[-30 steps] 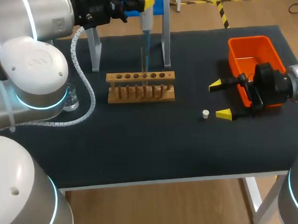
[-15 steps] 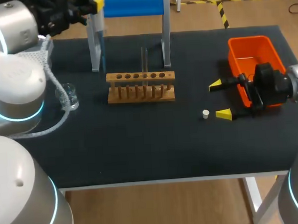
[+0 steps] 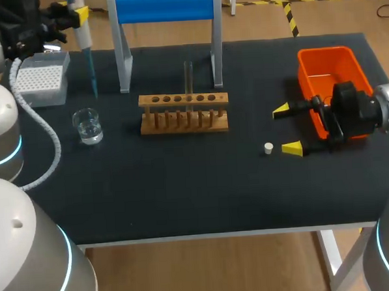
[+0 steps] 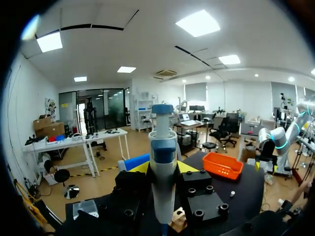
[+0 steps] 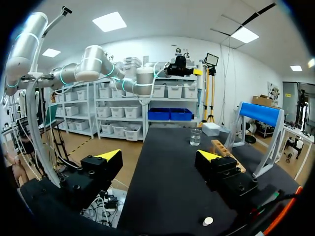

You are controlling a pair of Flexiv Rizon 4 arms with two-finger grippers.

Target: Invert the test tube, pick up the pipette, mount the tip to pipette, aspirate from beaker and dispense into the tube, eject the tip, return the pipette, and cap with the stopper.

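Observation:
My left gripper (image 3: 72,15) is shut on the white-and-blue pipette (image 3: 82,35) at the far left. The pipette's blue tip (image 3: 93,76) points down beside the tip box (image 3: 42,79), behind the glass beaker (image 3: 88,125). In the left wrist view the pipette (image 4: 162,169) stands upright in my left gripper (image 4: 162,166). A test tube (image 3: 188,77) stands upright in the wooden rack (image 3: 183,112). The white stopper (image 3: 268,148) lies next to my right gripper (image 3: 286,129), which is open. In the right wrist view the stopper (image 5: 208,221) lies under my right gripper (image 5: 159,155).
The blue-topped pipette stand (image 3: 164,7) rises behind the rack. An orange bin (image 3: 328,73) sits at the right, just behind my right gripper. Dark table surface stretches in front of the rack and the beaker.
My left arm has carried the pipette from above the rack and test tube leftward past the stand, to beside the tip box. The right arm has not moved.

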